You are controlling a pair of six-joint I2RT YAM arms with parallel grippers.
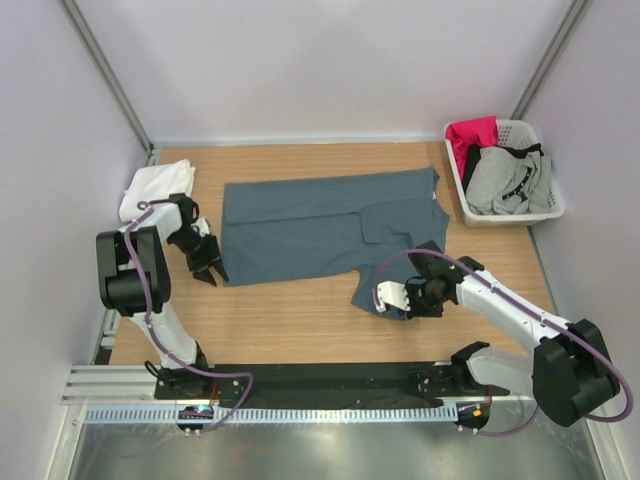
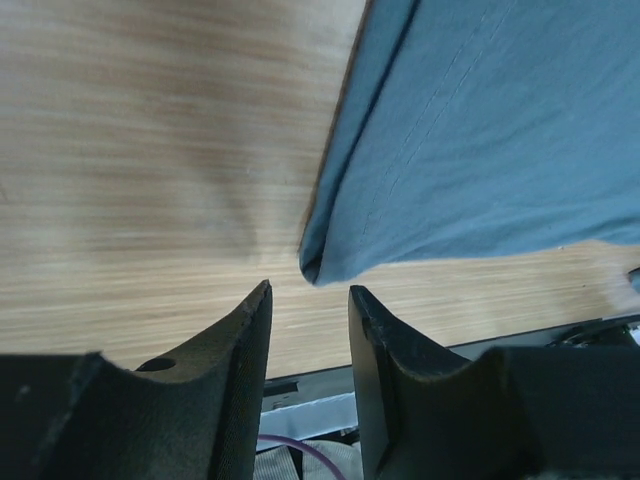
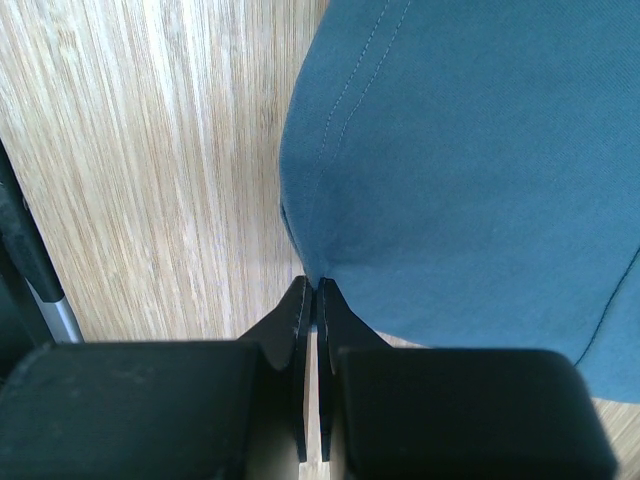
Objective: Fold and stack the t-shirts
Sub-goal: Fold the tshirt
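The slate-blue t-shirt (image 1: 320, 225) lies spread across the middle of the table, with its back part folded over towards the front. The white t-shirt (image 1: 150, 190) lies folded at the far left, behind the left arm. My left gripper (image 1: 210, 268) is open and empty, just off the blue shirt's near left corner. In the left wrist view that corner (image 2: 330, 255) sits right ahead of the open gripper (image 2: 310, 290). My right gripper (image 1: 382, 298) is shut on the blue shirt's near right edge. In the right wrist view the cloth (image 3: 470, 160) is pinched at the gripper's tips (image 3: 316, 285).
A white basket (image 1: 555, 210) at the back right holds pink and grey clothes. Bare wood shows between the shirt and the black rail at the near edge. Walls enclose the left, back and right sides.
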